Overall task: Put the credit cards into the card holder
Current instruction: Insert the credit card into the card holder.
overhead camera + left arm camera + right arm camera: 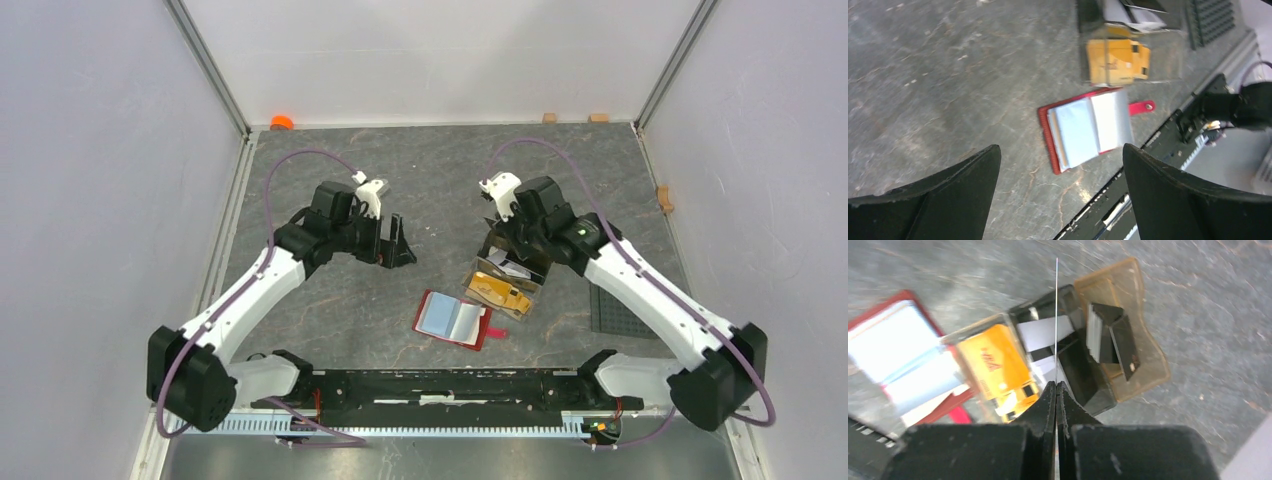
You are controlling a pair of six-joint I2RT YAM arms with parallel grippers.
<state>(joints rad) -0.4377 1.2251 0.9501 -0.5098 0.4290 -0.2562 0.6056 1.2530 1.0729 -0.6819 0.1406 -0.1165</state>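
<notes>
In the top view, the left gripper point(398, 247) is hanging left of centre with its jaws spread wide and holding nothing. The red card holder point(453, 320) is lying open at lower centre. The orange card point(500, 292) is resting just to its upper right.

In the left wrist view, the card holder point(1083, 130) is sitting mid-frame, below the orange card point(1115, 60).

In the right wrist view, the right gripper point(1056, 385) is pinching a thin card point(1056, 315) edge-on at mid-frame, and its colour cannot be told. A dark card point(1120, 340) is lying to the right in an amber tray point(1150, 367).
</notes>
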